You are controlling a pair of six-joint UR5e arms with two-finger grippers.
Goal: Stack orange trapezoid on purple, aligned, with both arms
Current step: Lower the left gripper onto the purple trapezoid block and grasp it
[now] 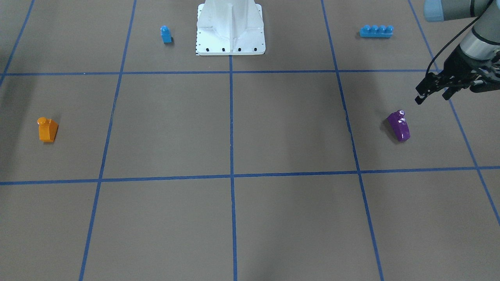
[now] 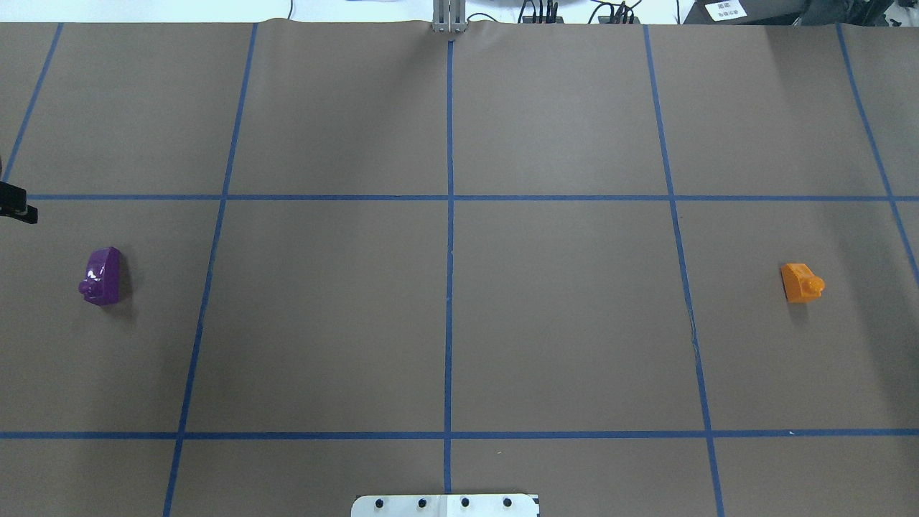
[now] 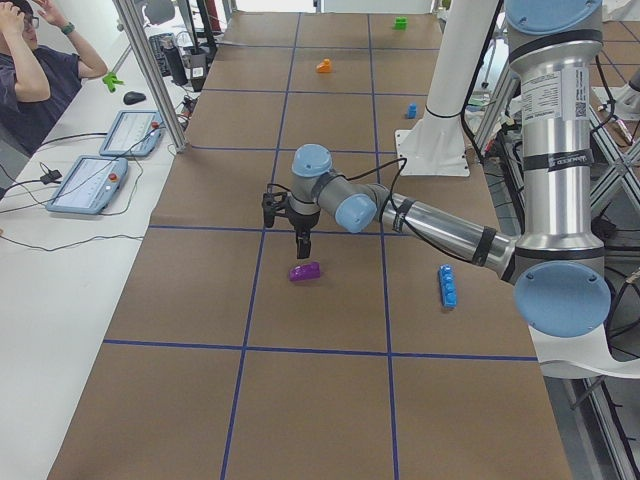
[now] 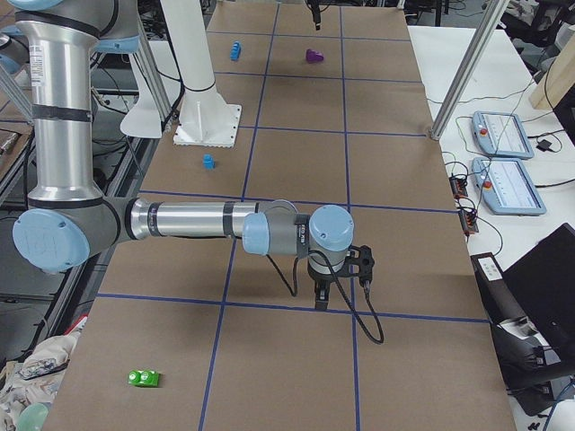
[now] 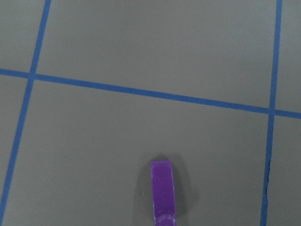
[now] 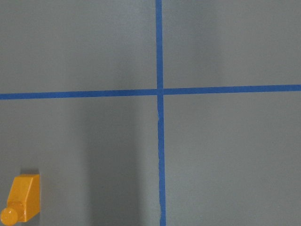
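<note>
Orange trapezoid, shiny plastic with one slanted side and a round bump, sits at the table's 3 o'clock seen from overhead; purple sits at 9. Left gripper hangs at purple's 10 o'clock, jaws spread. I cannot tell how the right gripper holds its jaws.

- Small orange trapezoid plastic brick: glossy, smooth.
- Small purple sloped plastic brick: glossy, with white highlights.
- Brown paper worktop: matt; faint crease along one blue tape line.
</note>
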